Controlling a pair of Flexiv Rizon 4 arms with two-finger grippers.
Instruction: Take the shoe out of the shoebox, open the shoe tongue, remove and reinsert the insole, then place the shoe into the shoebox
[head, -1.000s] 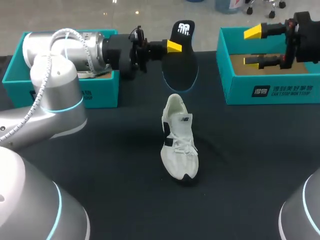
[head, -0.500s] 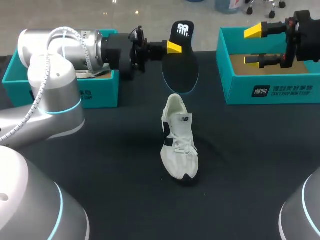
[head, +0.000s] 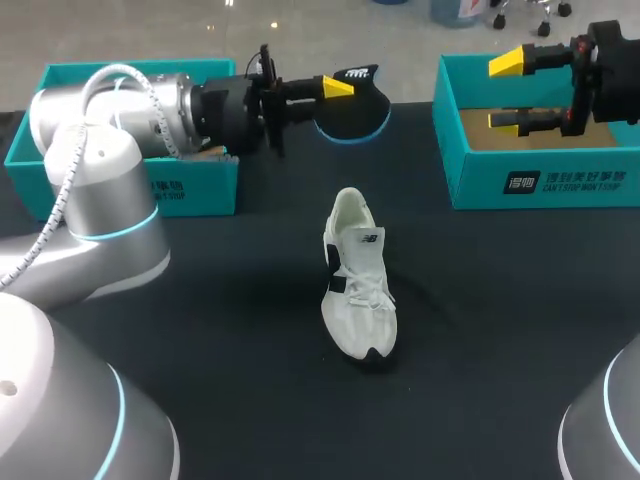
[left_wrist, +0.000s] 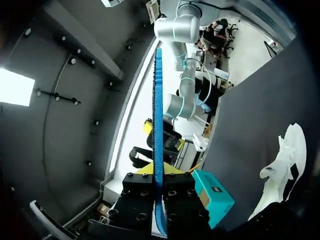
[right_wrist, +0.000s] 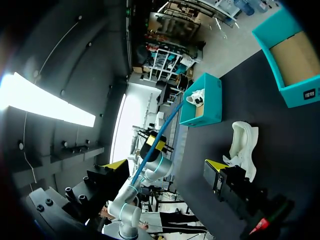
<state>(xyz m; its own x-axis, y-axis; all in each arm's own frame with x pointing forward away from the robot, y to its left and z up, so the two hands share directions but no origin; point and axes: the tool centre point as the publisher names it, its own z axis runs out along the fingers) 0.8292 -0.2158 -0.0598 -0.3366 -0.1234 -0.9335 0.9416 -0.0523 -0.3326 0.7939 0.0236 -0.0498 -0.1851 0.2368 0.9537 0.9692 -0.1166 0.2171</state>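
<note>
A white sneaker (head: 358, 280) lies on the black table, toe toward the front, also seen off to the side in the left wrist view (left_wrist: 282, 167) and below in the right wrist view (right_wrist: 243, 142). My left gripper (head: 337, 88) is shut on the black insole (head: 353, 110) with a blue rim, held in the air behind the shoe and lying nearly flat. In the left wrist view the insole (left_wrist: 158, 120) shows edge-on as a blue strip pinched between the fingers of my left gripper (left_wrist: 159, 172). My right gripper (head: 503, 93) (right_wrist: 165, 165) hangs open and empty over the right shoebox (head: 540, 180).
A second teal shoebox (head: 190, 185) stands at the back left under my left arm, with something white in it (right_wrist: 197, 98). Black tabletop lies around the shoe.
My left wrist has turned, swinging the insole from upright and facing the head camera to nearly flat. The shoe and right arm have not moved.
</note>
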